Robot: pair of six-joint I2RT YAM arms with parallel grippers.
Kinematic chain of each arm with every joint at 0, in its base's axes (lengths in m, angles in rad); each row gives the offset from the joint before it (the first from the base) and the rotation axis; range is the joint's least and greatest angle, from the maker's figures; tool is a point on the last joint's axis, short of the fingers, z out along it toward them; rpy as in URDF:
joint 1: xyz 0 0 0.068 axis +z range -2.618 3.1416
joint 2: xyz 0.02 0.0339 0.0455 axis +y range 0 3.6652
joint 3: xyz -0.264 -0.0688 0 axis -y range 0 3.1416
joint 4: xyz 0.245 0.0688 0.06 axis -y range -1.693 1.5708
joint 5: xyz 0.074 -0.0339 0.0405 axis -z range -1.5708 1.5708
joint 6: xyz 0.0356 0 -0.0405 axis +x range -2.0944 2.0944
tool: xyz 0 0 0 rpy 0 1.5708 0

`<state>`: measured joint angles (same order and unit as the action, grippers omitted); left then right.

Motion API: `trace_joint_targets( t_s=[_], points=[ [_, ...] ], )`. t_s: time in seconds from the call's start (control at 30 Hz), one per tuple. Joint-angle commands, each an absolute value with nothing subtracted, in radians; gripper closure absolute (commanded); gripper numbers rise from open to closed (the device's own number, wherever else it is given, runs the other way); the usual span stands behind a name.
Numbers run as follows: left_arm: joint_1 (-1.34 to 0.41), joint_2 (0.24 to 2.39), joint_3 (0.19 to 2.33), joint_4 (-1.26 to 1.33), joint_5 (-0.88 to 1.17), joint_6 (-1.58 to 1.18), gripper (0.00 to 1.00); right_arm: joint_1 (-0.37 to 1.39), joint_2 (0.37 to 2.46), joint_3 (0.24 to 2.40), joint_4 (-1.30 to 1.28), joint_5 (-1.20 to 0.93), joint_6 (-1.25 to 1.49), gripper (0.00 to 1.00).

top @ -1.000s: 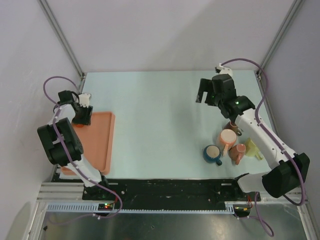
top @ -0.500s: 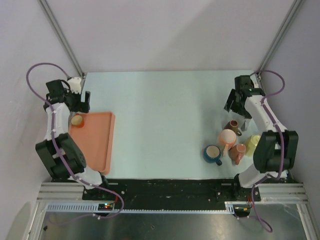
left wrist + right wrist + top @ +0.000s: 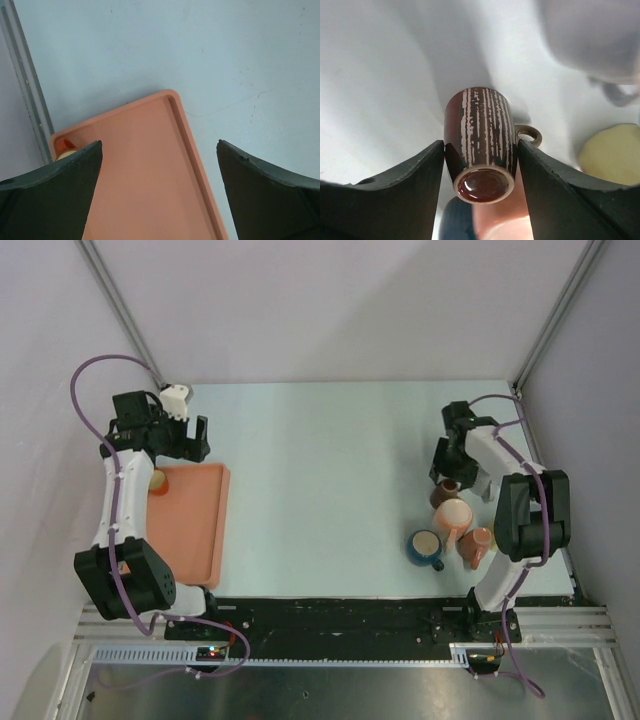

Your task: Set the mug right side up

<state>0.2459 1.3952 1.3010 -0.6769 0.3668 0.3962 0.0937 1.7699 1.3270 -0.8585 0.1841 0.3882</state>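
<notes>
A brown mug with pale stripes (image 3: 480, 125) stands rim up, its glazed inside facing the right wrist camera and its handle to the right. My right gripper (image 3: 481, 145) is shut on it, with a finger pressed against each side of the body. In the top view the mug (image 3: 446, 490) is at the right of the table, just below the right gripper (image 3: 447, 458). My left gripper (image 3: 159, 145) is open and empty above the far corner of the orange tray (image 3: 150, 200), at the table's left in the top view (image 3: 190, 438).
A peach mug (image 3: 455, 515), a blue mug (image 3: 426, 548) and a salmon mug (image 3: 476, 545) crowd close in front of the brown mug. A yellow one (image 3: 610, 155) lies beside it. A small cup (image 3: 156, 480) stands in the tray's far left corner (image 3: 200, 530).
My right arm came down over the table's right side and closed on the brown striped mug. My left gripper rose off the tray's cup and moved right, over the tray's far corner.
</notes>
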Motion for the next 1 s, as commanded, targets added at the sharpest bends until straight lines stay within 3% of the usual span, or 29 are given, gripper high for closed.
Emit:
trace_joint_targets(
  t_s=[0.0,0.07,0.17,0.3,0.4,0.53,0.7,0.97],
  points=[
    [0.244,1.379,1.371,-0.709,0.393,0.381,0.00,0.228,1.785,1.369,-0.837,0.084,0.375,0.35],
    [0.244,1.386,1.378,-0.712,0.394,0.384,0.00,0.274,1.785,1.379,-0.827,0.090,0.358,0.29],
    [0.240,1.393,1.380,-0.715,0.398,0.395,0.00,0.313,1.779,1.415,-0.833,0.110,0.331,0.08],
    [0.233,1.398,1.380,-0.719,0.403,0.406,0.00,0.316,1.696,1.438,-0.804,0.064,0.235,0.01],
    [0.229,1.397,1.384,-0.721,0.406,0.413,0.00,0.248,1.610,1.416,-0.783,-0.020,0.206,0.01],
    [0.227,1.394,1.387,-0.722,0.404,0.413,0.01,0.046,1.583,1.349,-0.825,-0.165,0.440,0.05],
    [0.216,1.398,1.379,-0.721,0.407,0.405,0.02,-0.014,1.603,1.308,-0.748,-0.182,0.568,0.11],
    [0.203,1.370,1.350,-0.721,0.420,0.430,0.02,-0.071,1.565,1.284,-0.731,-0.241,0.156,0.25]
  ],
)
